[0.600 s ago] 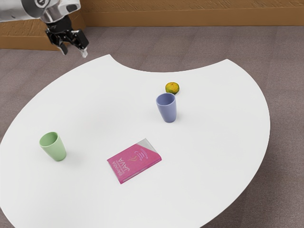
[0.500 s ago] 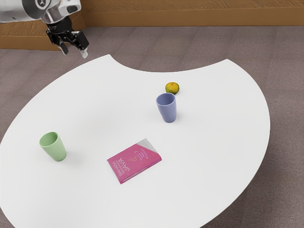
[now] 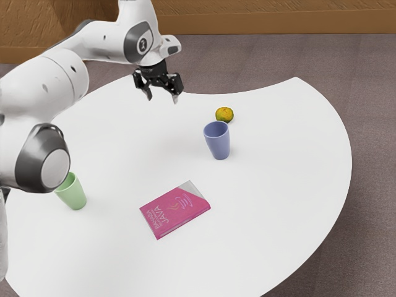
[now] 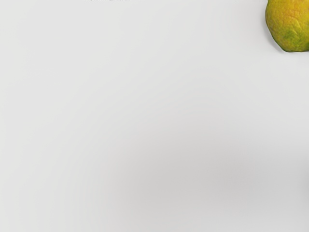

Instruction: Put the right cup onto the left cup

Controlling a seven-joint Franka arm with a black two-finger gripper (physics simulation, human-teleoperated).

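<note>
In the exterior view the black gripper (image 3: 162, 99) hangs above the table's far part, open, with nothing between its fingers. The blue cup (image 3: 218, 141) stands upright on the table, lower in that view and toward the exterior view's right from the gripper. A green cup (image 3: 72, 193) stands near the exterior view's left, its rim partly hidden behind the arm. The two cups are well apart.
A yellow-green fruit (image 3: 224, 114) lies just behind the blue cup; the same fruit (image 4: 291, 24) is in the wrist view. A pink book (image 3: 175, 209) lies on the white table (image 3: 272, 223) between and in front of the cups.
My gripper has moved toward the exterior view's right, from beyond the table's edge to over the table. The arm has swung into view and partly covers the green cup. Cups, fruit and book have not moved.
</note>
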